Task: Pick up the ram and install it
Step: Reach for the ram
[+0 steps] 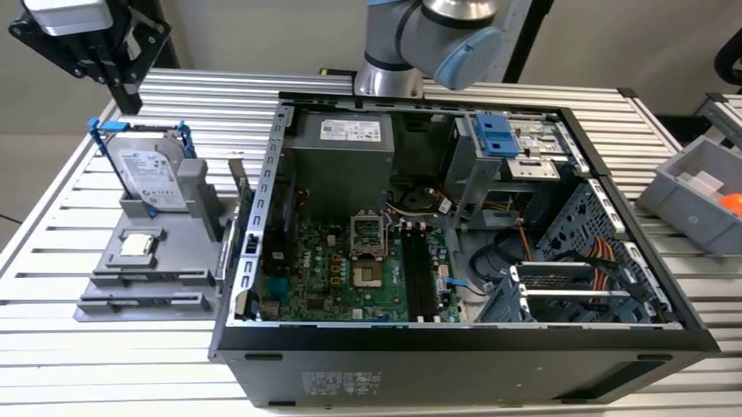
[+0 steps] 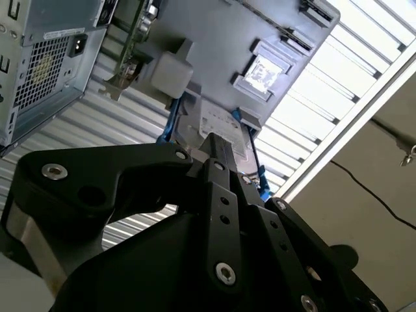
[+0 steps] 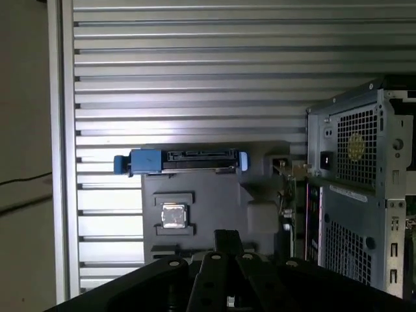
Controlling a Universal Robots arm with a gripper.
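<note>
A slatted metal table (image 1: 116,365) carries an open desktop computer case (image 1: 464,369) lying on its side, with its green motherboard (image 1: 336,269) and black memory slots (image 1: 418,269) exposed. The grey and blue robot arm (image 1: 429,35) rises behind the case. On the exterior view's left, a grey parts holder (image 1: 139,291) sits just beside the case. A silver hard drive (image 1: 151,169) in a blue-handled bracket stands upright in the holder. A grey bin (image 1: 684,195) sits at the table's edge on the exterior view's right.

The black gripper (image 1: 125,102) hangs high over the holder, above the upright hard drive. Seen in both wrist views, (image 2: 218,144) (image 3: 227,235) its fingers are pressed together with nothing between them.

The ram (image 1: 238,187), a thin board, lies lengthwise in a long slot at the holder's front, away from the hard drive. In the second wrist view it (image 2: 130,45) shows near the top of the picture. A small square silver chip (image 1: 139,245) lies flat in a recess of the holder, in front of the hard drive.
</note>
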